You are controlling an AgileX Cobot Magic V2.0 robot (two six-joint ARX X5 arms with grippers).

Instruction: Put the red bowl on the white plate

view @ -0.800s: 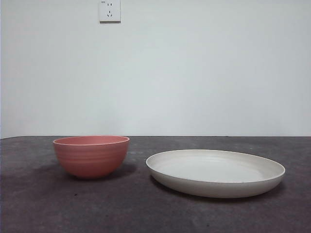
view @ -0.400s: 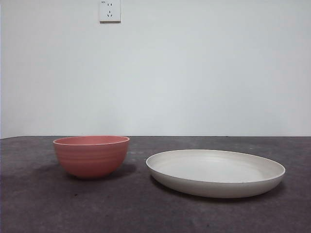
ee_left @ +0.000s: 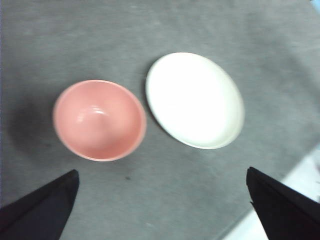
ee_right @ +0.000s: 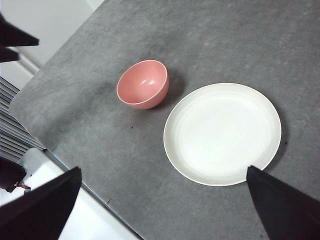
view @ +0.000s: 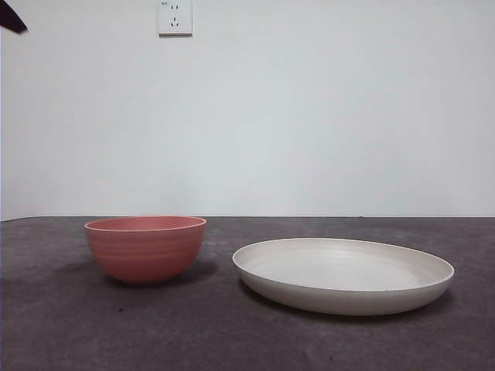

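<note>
Grey, faintly mottled table under a plain white wall — that is what you are looking across in the front view, with a wall socket sitting at the top, left of centre.

You are looking at a task that is not yet begun in any visible way. The red bowl is sitting upright on the table at the lower left of the front view, empty, with its ridged side toward the camera. The white plate is lying flat at the lower right, just beside the bowl but apart from it, a strip of bare table showing between them. Nothing is resting on the plate. By my reading, the whole job is lying ahead of you: the grasp, the lift, the carry across and the set-down.

The left gripper is hanging high over both dishes with its jaws spread wide — it is holding nothing and touching nothing, and the bowl is showing nearer to it than the plate. A black tip at the upper left corner of the front view is probably this arm. The right gripper is waiting high as well, equally wide open and empty, looking down on the bowl and plate.
</note>
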